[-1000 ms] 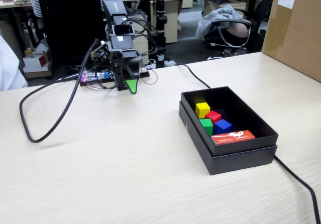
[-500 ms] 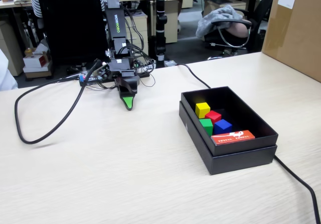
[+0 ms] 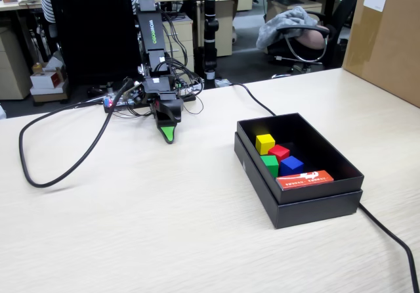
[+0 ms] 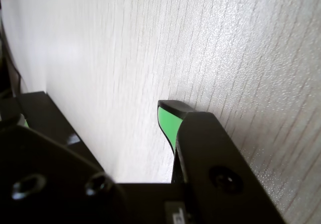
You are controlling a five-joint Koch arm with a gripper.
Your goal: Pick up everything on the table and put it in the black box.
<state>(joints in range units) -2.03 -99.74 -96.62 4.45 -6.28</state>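
The black box point(image 3: 308, 209) stands on the table point(image 3: 164, 234) at the right of the fixed view. Inside it lie the yellow cube point(image 3: 265, 143), red cube point(image 3: 279, 152), green cube point(image 3: 270, 165) and blue cube point(image 3: 291, 165), beside a red-orange card point(image 3: 304, 179). My gripper point(image 3: 168, 135) hangs well left of the box, its green tip pointing down almost onto the bare tabletop. In the wrist view only one green-padded tip point(image 4: 168, 114) shows over the wood grain, with a black jaw lying over it. Nothing shows in the gripper.
A thick black cable point(image 3: 59, 168) loops over the table left of the arm, and another point(image 3: 387, 234) runs past the box's right side. A big brown carton point(image 3: 387, 37) stands at the far right. Office chairs and desks lie behind the table.
Over the last second the arm folded down and the gripper dropped from mid-air to just above the table. Since half a second ago it has not moved. The cubes stayed put.
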